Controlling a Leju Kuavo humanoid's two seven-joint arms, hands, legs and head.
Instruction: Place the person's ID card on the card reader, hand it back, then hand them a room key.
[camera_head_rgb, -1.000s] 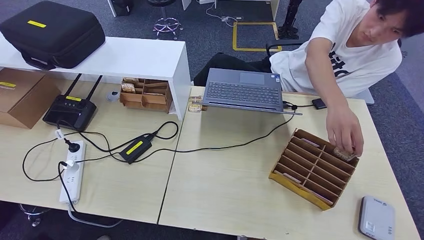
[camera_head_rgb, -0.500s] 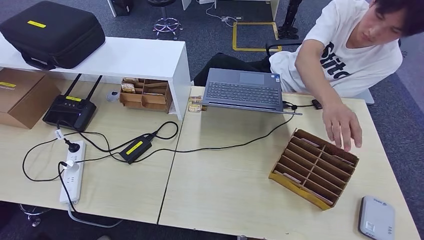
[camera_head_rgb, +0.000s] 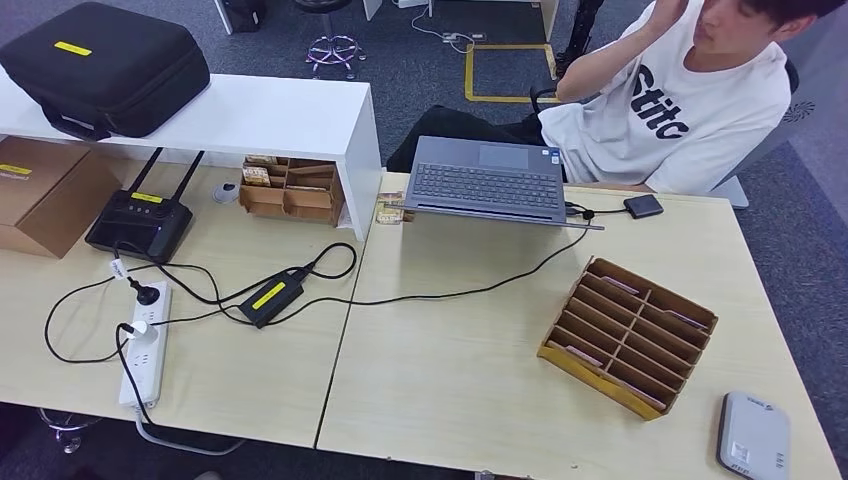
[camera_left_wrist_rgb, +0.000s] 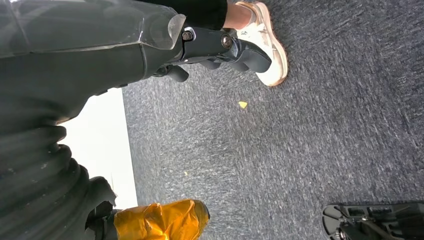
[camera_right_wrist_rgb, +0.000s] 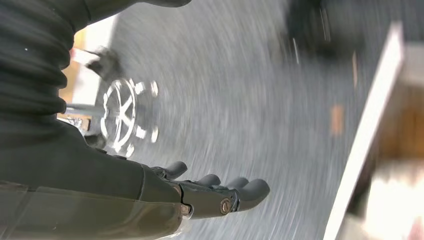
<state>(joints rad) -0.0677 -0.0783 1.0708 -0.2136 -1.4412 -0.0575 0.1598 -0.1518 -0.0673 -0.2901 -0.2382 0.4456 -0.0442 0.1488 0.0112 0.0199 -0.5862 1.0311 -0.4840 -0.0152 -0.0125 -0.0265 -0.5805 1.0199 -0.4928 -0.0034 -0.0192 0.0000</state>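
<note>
The left hand (camera_left_wrist_rgb: 220, 47) is seen over grey carpet, fingers loosely extended, nothing held. The right hand (camera_right_wrist_rgb: 210, 192) is likewise empty, fingers nearly straight. On the table (camera_head_rgb: 460, 350), the slotted card box (camera_head_rgb: 628, 335) lies left of the card reader (camera_head_rgb: 753, 437), which is set at the near right corner.

Bare tabletop (camera_head_rgb: 460, 370) lies between cables (camera_head_rgb: 420, 296) and divided box (camera_head_rgb: 628, 335).

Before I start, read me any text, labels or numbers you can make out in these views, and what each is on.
"Stitc": black letters on the person's white T-shirt; the word may run on past the fold.
Yellow labels on the black case, the router, the power adapter and the cardboard box: too small to read.
Card reader: its marking is too small to read.
</note>
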